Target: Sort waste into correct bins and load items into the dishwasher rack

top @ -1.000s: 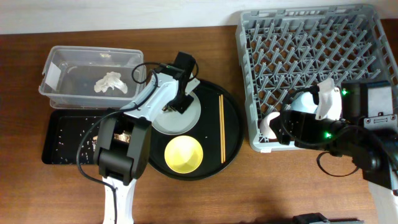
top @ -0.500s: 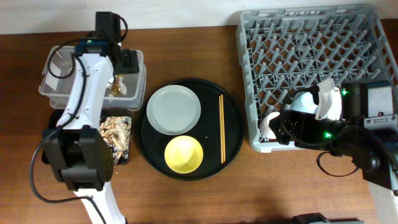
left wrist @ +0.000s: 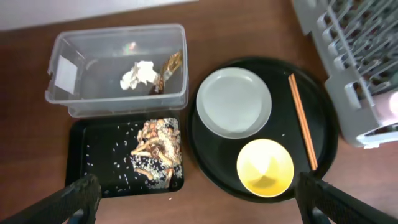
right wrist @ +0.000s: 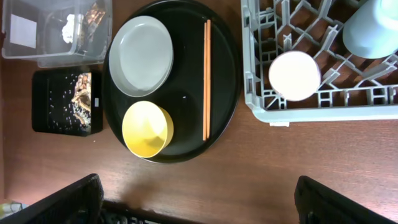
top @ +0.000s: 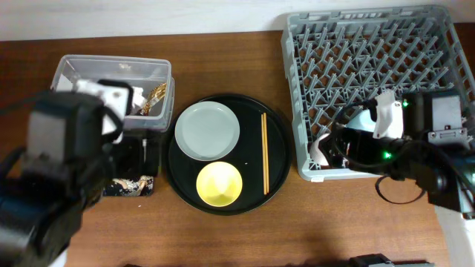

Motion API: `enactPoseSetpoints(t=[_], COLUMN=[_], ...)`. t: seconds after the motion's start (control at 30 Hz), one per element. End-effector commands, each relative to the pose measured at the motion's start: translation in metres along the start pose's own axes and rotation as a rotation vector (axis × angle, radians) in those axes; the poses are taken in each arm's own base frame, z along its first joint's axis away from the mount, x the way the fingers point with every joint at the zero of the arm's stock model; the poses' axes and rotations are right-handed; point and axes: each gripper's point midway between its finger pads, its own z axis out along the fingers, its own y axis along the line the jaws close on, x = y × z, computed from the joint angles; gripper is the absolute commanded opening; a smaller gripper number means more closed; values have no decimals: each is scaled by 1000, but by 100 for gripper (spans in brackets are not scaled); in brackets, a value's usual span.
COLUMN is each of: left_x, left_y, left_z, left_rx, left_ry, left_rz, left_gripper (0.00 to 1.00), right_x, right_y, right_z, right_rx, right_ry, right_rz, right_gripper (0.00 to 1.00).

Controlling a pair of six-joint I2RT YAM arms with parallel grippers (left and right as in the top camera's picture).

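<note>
Both grippers hang high and open, holding nothing. My left gripper [left wrist: 199, 210] looks down on the clear tub [left wrist: 74, 99], where the white tissue [left wrist: 142, 74] and gold-brown wrapper [left wrist: 168, 67] lie. Food scraps [left wrist: 155, 149] are piled in the shallow black tray [left wrist: 93, 155]. The grey plate [left wrist: 234, 102], yellow bowl [left wrist: 265, 167] and chopsticks [left wrist: 303, 121] rest on the round black tray [left wrist: 323, 149]. My right gripper [right wrist: 202, 205] is above the table in front of the dishwasher rack [right wrist: 261, 106], which holds the pink cup [right wrist: 294, 76] and blue cup [right wrist: 373, 28].
In the overhead view my raised left arm [top: 67, 170] blurs out much of the black tray and the tub's front. The right arm [top: 415, 163] covers the rack's near right corner [top: 445, 96]. Bare wooden table [top: 297, 222] runs along the front.
The left arm swung from over the plate to the clear tub, opened and left the wrapper there, then rose high. The right arm barely shifted.
</note>
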Motion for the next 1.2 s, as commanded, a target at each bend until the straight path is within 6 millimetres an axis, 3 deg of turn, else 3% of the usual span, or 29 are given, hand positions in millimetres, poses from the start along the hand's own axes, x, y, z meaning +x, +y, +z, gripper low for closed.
enactPoseSetpoints(t=[0.0, 0.03, 0.1, 0.17, 0.27, 0.4, 0.57, 0.7, 0.8, 1.17], left_x=[9, 21, 7, -12, 15, 76, 112, 152, 160, 160], left_y=[1, 11, 25, 12, 12, 16, -1, -20, -20, -20], left_z=[-22, -30, -41, -45, -29, 17, 90, 158, 167, 167], left_rx=[13, -28, -68, 22, 13, -29, 45, 155, 162, 162], left_ry=[-42, -27, -161, -413, -587, -709, -869, -828, -776, -776], left_rz=[8, 29, -4, 118, 135, 127, 187, 225, 214, 214], left_gripper=[99, 99, 99, 99, 99, 99, 99, 99, 99, 99], right_x=[-3, -5, -6, -8, -11, -12, -10, -9, -9, -9], right_y=[-2, -3, -6, -9, -15, -23, -34, -37, -37, -37], right_z=[8, 13, 21, 32, 49, 74, 103, 111, 111, 111], right_rx=[13, 18, 27, 38, 55, 81, 110, 118, 118, 118], right_ry=[23, 38, 66, 102, 159, 241, 335, 363, 363, 363], right_rz=[-4, 1, 11, 24, 44, 74, 107, 117, 117, 117], right_gripper=[99, 99, 99, 99, 99, 99, 99, 99, 99, 99])
